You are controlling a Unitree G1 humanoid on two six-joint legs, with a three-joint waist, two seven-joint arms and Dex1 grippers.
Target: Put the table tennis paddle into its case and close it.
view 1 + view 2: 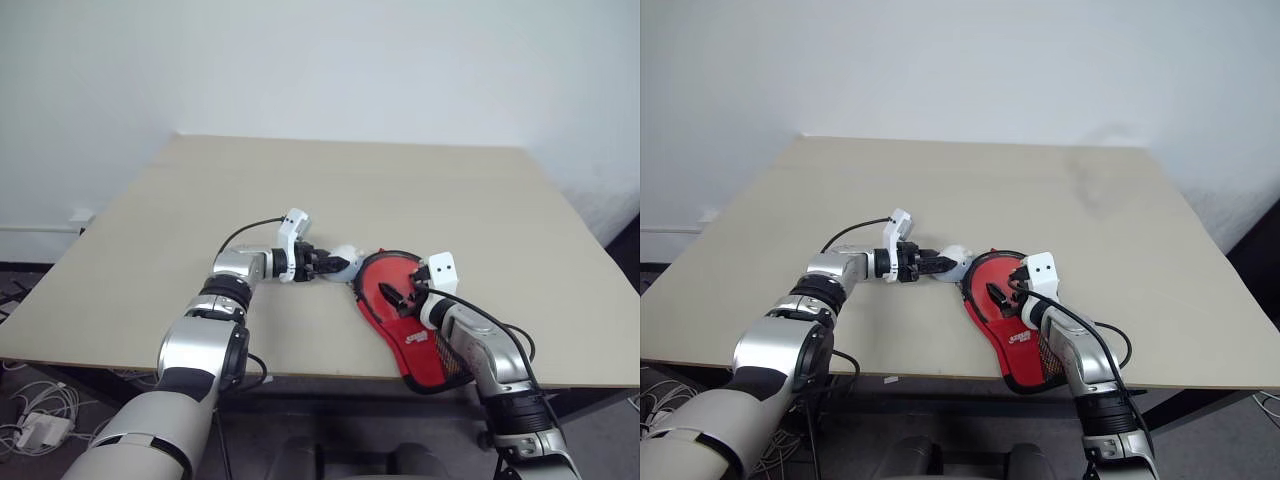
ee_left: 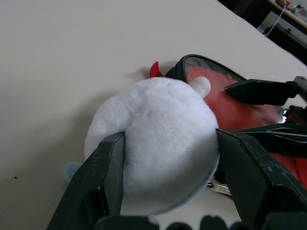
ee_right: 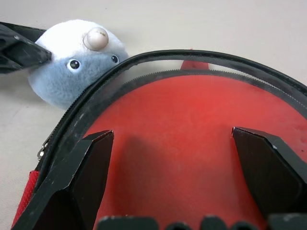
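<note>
One paddle (image 3: 192,139), one case (image 1: 420,350), one plush toy (image 2: 158,143)

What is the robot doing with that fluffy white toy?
The left gripper has its jaws around a plush toy on the table, right beside the red case. The right gripper hangs over the case with its jaws open, holding nothing. The case is unzipped, and a red face shows inside its black rim.

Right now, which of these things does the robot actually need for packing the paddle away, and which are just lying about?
For the job:
- table tennis paddle, red face showing inside the open zip rim
- case, red pouch

Just lying about:
- white plush toy, gripped between the left fingers
</note>
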